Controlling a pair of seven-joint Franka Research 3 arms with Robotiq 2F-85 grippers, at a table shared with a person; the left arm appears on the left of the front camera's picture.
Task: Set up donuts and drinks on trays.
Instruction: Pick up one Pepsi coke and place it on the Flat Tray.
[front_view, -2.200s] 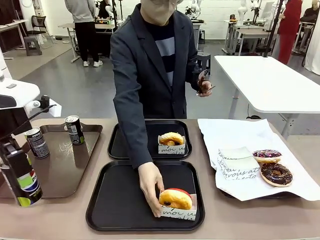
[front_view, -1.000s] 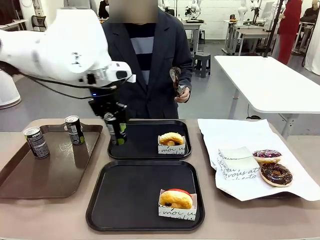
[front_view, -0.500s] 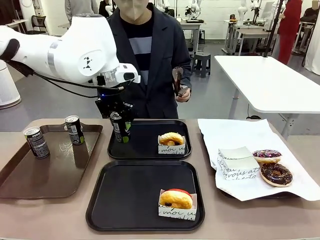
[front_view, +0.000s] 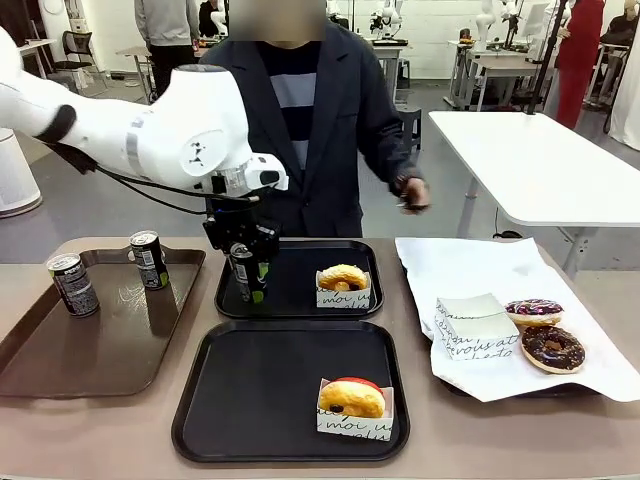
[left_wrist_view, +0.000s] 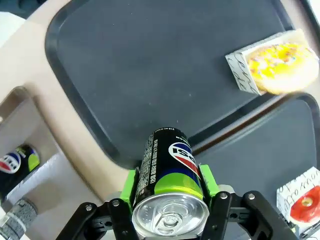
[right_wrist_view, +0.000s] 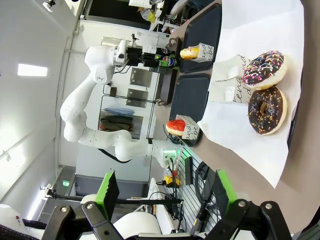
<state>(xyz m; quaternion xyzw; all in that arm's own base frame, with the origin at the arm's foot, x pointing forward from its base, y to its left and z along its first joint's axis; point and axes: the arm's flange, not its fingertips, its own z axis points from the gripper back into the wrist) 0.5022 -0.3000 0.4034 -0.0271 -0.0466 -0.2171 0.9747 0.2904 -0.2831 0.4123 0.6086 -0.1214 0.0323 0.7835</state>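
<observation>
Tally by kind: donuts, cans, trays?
Golden-brown and iced ring donuts: 4
Slim black drink cans: 3
Square black plastic trays: 3
Long brown plastic tray: 1
Total: 11

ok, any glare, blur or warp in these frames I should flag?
Front view: evenly lit and sharp, but the person's hand is motion-blurred and the glossy brown tray mirrors the cans on it. Left wrist view: the yellow donut is bright but its sprinkles are visible; the Pepsi can is crisp. Right wrist view: rolled sideways, wide-angle bend at the edges; the chocolate-iced donut is sharp.
</observation>
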